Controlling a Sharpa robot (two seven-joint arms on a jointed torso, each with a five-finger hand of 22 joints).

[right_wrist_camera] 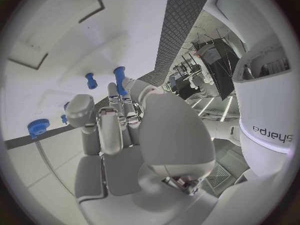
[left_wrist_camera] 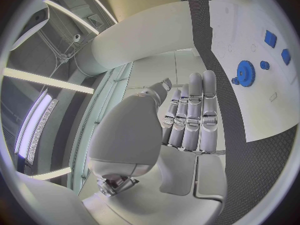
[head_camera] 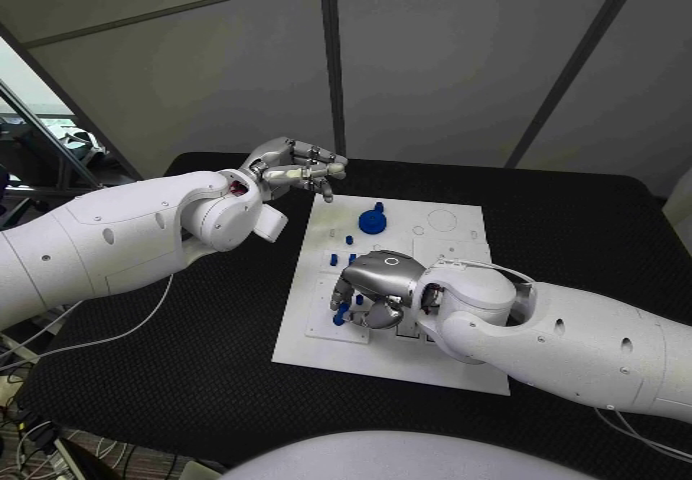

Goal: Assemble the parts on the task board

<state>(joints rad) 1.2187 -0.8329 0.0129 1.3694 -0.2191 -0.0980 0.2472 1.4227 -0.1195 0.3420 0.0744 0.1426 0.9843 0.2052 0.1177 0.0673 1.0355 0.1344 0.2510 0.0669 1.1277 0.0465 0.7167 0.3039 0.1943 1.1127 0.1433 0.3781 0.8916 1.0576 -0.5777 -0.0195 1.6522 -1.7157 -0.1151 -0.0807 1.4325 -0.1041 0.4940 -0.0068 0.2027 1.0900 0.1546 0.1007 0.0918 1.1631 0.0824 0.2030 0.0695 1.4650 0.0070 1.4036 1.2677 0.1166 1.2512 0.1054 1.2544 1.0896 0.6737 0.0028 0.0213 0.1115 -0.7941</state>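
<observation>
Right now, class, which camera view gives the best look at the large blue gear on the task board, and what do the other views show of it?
The left wrist view: the blue gear lies unobstructed on the task board, its toothed rim plain. The head view shows it smaller, teeth unclear. The right wrist view shows it small, near the circle's rim.

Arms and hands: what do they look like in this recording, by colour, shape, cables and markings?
Both arms are glossy white, rounded shells with small dark dots. The left hand and right hand are silver metal with segmented fingers and smooth grey backs. A thin pale cable trails beside the left arm, another runs over the right wrist. The right wrist casing carries dark lettering.
</observation>
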